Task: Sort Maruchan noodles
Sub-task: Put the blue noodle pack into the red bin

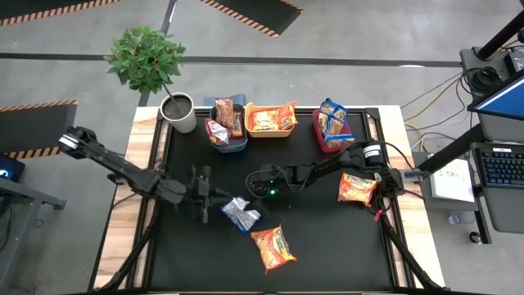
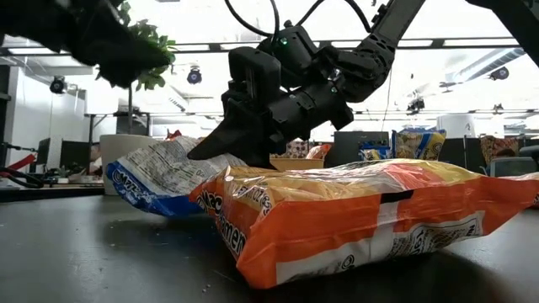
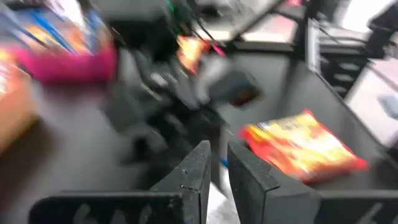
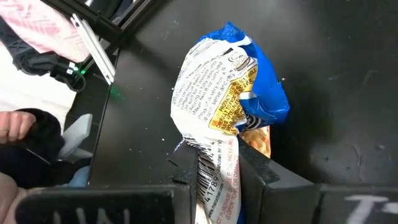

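Observation:
A crumpled blue and white Maruchan noodles packet (image 1: 240,214) lies at the table's middle, and my right gripper (image 4: 221,174) is shut on it. My left gripper (image 1: 214,197) hovers just left of the packet with its fingers (image 3: 200,163) nearly together, touching nothing; its view is blurred. One orange packet (image 1: 273,247) lies flat near the front edge. Another orange packet (image 1: 357,188) lies by the right edge. More packets stand in the blue bin (image 1: 237,144), the yellow bin (image 1: 250,107) and the red bin (image 1: 316,129) at the back. My right gripper pinches the blue packet's crumpled white end with the barcode (image 4: 214,163) between its two fingers. The fingers come slanting down from the table's right side. The packet's blue far end (image 2: 139,198) rests on the table, and the held end is tilted up.
A potted plant (image 1: 176,111) stands at the back left corner. A raised frame (image 1: 378,131) runs along the table's right side. A person's hand (image 4: 9,124) shows beyond the table's edge. Bare black table lies at the front left.

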### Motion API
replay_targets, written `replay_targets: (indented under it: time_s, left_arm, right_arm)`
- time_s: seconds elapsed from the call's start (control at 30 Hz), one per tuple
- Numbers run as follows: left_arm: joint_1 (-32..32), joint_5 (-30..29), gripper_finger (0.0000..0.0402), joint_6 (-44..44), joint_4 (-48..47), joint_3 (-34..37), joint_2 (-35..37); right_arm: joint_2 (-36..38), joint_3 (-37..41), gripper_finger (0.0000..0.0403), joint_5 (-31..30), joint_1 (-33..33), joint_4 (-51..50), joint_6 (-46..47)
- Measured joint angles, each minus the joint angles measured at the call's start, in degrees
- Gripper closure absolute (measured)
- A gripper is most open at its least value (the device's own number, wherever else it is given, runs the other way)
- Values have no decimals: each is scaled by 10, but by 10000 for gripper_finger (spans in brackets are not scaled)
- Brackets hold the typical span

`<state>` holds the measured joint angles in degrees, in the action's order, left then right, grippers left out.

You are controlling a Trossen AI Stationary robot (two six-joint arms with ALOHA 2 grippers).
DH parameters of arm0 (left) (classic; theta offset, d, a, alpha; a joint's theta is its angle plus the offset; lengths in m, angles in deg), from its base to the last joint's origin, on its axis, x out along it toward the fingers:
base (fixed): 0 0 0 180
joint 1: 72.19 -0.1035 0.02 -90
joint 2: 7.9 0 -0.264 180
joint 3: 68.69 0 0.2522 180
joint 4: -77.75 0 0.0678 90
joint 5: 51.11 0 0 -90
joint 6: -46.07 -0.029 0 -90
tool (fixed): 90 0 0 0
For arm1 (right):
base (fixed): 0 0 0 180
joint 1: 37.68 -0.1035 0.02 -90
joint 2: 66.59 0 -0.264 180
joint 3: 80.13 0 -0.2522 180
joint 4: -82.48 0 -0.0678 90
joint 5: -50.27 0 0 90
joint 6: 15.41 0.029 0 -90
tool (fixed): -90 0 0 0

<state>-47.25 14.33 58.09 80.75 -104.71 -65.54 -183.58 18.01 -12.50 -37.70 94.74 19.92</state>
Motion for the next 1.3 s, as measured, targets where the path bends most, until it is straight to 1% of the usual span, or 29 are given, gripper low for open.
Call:
replay_targets:
  time_s: [0.13,0.33,0.47,0.57,0.63,0.73,0.83,0.97,1.03,1.1,1.17,1.2,1.3]
  left_arm:
    - [0,-78,364,-51,-1,0,45]
    - [0,-171,364,-75,-3,0,76]
    - [0,-231,364,-84,-3,-1,83]
    - [0,-271,364,-103,-1,-2,90]
    - [0,-297,364,-118,-2,-6,94]
    - [0,-328,364,-151,-1,-23,99]
    - [0,-348,364,-189,-1,-48,100]
    - [0,-351,364,-216,-1,-76,97]
    - [0,-351,364,-217,-4,-84,95]
    - [0,-350,364,-208,-12,-90,92]
    - [0,-350,364,-205,-22,-90,90]
    - [0,-350,364,-202,-26,-90,89]
    - [0,-350,364,-198,-38,-90,88]
  right_arm:
    - [11,0,349,2,2,0,0]
    - [45,0,349,13,5,-5,-20]
    - [83,1,349,13,8,-16,-32]
    - [121,1,349,13,12,-43,-49]
    - [148,1,349,1,15,-66,-66]
    - [197,1,349,-48,21,-127,-97]
    - [248,-7,349,-128,29,-217,-134]
    - [309,-34,349,-282,39,-362,-189]
    - [330,-57,349,-361,49,-448,-219]
    - [344,-83,349,-426,64,-541,-264]
    - [350,-112,349,-471,81,-624,-318]
    - [352,-126,349,-484,93,-660,-346]
    - [354,-166,349,-498,131,-757,-408]
